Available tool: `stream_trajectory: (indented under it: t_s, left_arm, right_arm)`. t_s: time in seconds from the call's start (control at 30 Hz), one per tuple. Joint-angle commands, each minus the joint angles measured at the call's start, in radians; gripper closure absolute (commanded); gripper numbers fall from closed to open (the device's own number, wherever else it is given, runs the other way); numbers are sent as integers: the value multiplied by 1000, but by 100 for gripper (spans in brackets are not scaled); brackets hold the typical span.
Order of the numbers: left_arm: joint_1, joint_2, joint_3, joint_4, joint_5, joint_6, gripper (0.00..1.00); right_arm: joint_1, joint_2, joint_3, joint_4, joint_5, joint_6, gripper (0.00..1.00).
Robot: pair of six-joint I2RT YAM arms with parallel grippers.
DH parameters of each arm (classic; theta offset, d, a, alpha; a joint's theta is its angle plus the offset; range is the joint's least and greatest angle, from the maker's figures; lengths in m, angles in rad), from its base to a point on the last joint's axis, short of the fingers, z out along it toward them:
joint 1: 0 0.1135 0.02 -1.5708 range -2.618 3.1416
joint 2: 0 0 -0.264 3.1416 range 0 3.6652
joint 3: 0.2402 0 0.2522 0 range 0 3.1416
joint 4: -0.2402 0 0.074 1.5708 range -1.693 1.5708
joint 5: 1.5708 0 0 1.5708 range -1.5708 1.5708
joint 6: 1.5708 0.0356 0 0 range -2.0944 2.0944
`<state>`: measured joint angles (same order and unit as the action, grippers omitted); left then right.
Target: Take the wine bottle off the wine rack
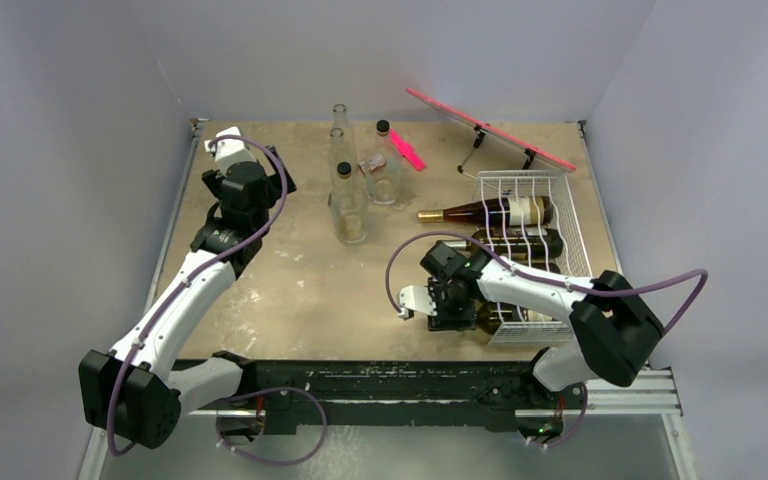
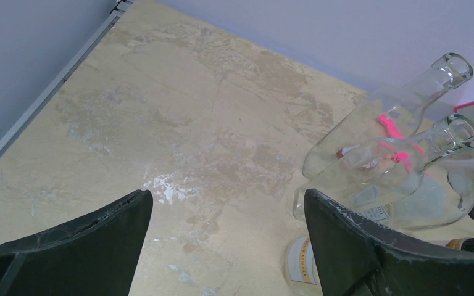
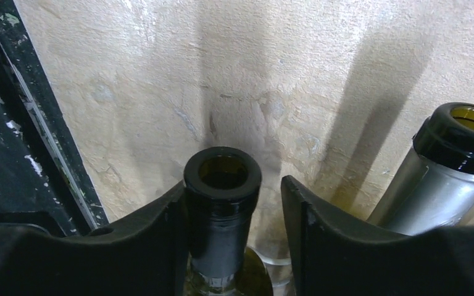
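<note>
The white wire wine rack (image 1: pixel 572 200) stands at the right of the table with several dark wine bottles lying in it, necks pointing left. The top one has a cream label (image 1: pixel 520 210). My right gripper (image 1: pixel 438 305) is at the rack's near left end. In the right wrist view its jaws (image 3: pixel 233 185) are open round the neck of a dark green wine bottle (image 3: pixel 223 179). The left finger (image 3: pixel 154 228) touches the neck and the right finger (image 3: pixel 321 228) stands apart from it. My left gripper (image 2: pixel 228 203) is open and empty above the far left of the table (image 1: pixel 250 185).
Several clear glass bottles (image 1: pixel 348 205) stand at the middle back and also show in the left wrist view (image 2: pixel 382 160). A pink board on a stand (image 1: pixel 490 130) leans behind the rack. A second bottle with a silver-foiled neck (image 3: pixel 450 160) lies right of my right gripper. The table's black front edge (image 3: pixel 12 123) is close.
</note>
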<state>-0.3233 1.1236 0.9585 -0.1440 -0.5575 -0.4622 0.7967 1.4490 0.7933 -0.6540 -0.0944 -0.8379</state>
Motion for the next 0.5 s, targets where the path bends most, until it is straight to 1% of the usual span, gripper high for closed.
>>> stream_trajectory:
  t_s: [0.0,0.03,0.13,0.17,0.2,0.47]
  left_arm:
    - [-3,-5,40,34,1,-19,8]
    - [-3,-1,39,36,8,-21,8]
    - [-2,14,45,30,26,-25,8]
    - [-3,14,47,26,21,-24,8]
    - [-4,9,44,28,14,-25,8]
    - [-4,6,39,32,8,-21,8]
  right_arm:
    - [6,-12,1,-3,-4,-12,49]
    - [7,-20,6,-7,-27,-19,56]
    - [12,-24,23,-39,-81,-71,81]
    - [16,-21,30,-49,-92,-86,86]
    - [19,-16,34,-57,-100,-95,87]
    - [82,20,83,-86,-122,-91,89]
